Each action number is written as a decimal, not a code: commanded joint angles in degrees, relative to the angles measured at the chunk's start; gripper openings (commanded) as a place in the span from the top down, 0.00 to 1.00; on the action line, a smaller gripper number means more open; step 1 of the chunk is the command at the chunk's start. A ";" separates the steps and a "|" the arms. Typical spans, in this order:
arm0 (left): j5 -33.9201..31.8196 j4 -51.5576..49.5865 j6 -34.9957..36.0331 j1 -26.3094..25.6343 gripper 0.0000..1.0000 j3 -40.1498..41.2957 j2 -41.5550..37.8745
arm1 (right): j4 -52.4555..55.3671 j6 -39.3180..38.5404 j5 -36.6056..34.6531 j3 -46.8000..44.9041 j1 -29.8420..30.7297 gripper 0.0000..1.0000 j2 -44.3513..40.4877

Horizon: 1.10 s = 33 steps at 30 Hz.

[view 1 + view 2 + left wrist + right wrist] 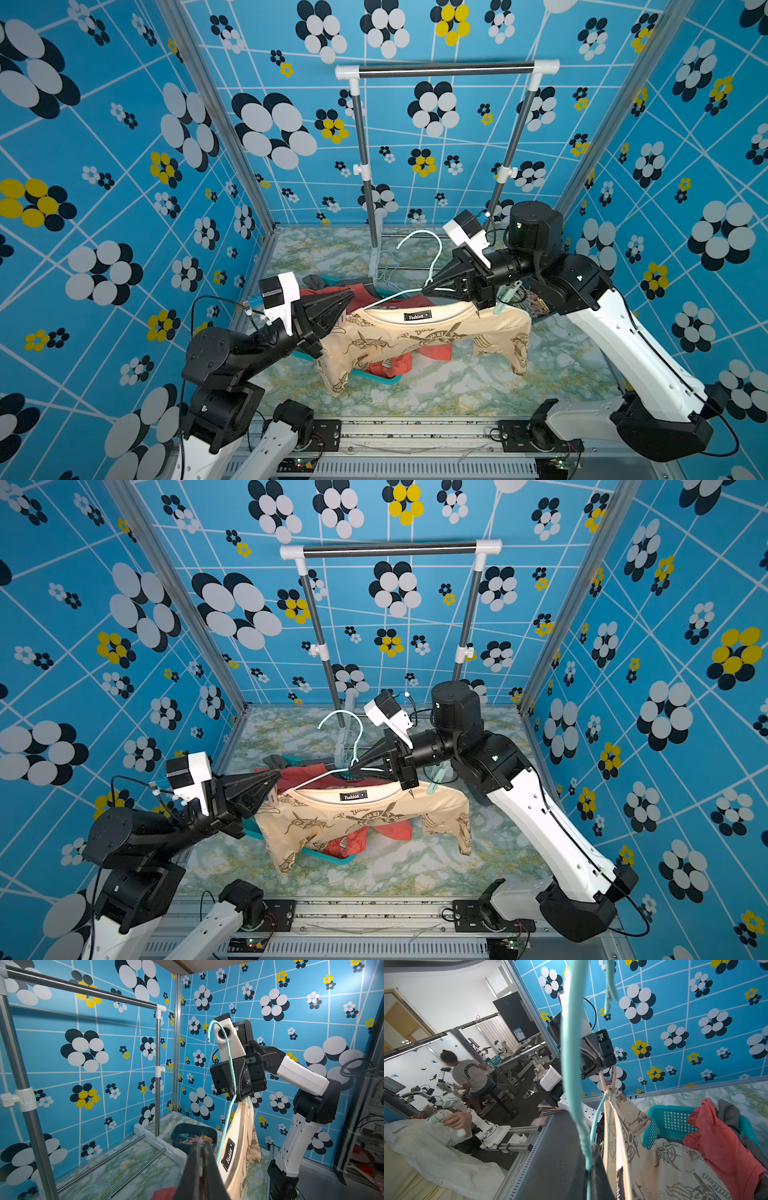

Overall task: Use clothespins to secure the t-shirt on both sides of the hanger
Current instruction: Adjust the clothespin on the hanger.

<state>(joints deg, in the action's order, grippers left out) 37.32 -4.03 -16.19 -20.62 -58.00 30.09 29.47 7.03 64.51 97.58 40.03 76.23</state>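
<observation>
Blue flower-print walls enclose a green-marbled tabletop [436, 395]. The right claw [426, 286] is clamped tight on a mint wire hanger [569, 1043] carrying a beige printed t-shirt [415, 336]. The left claw [347, 298] is closed, pinching a pale pink plastic clothespin [608, 1082] at one shoulder end of the hanger. A mint clothespin [506, 300] sits at the opposite shoulder.

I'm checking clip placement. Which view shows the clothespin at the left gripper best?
Right wrist view: the pink clothespin shows whole at the left gripper, biting the t-shirt at the hanger end. Both top views show a sliver; left wrist, barely.
</observation>
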 commanded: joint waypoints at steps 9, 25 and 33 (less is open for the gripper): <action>-0.94 3.28 -3.19 0.99 0.95 2.37 -0.20 | -9.42 4.74 6.70 1.19 0.75 1.00 0.23; -6.09 6.09 -5.83 2.38 1.00 5.78 -1.78 | -15.11 8.32 7.90 1.61 0.70 1.00 0.21; -13.32 9.84 -11.62 4.74 1.00 6.60 0.95 | -15.15 8.02 8.09 0.33 0.72 1.00 -0.07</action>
<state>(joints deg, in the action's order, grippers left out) 28.32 6.98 -25.17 -17.43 -53.43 28.47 20.32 15.05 66.52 96.99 39.99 77.80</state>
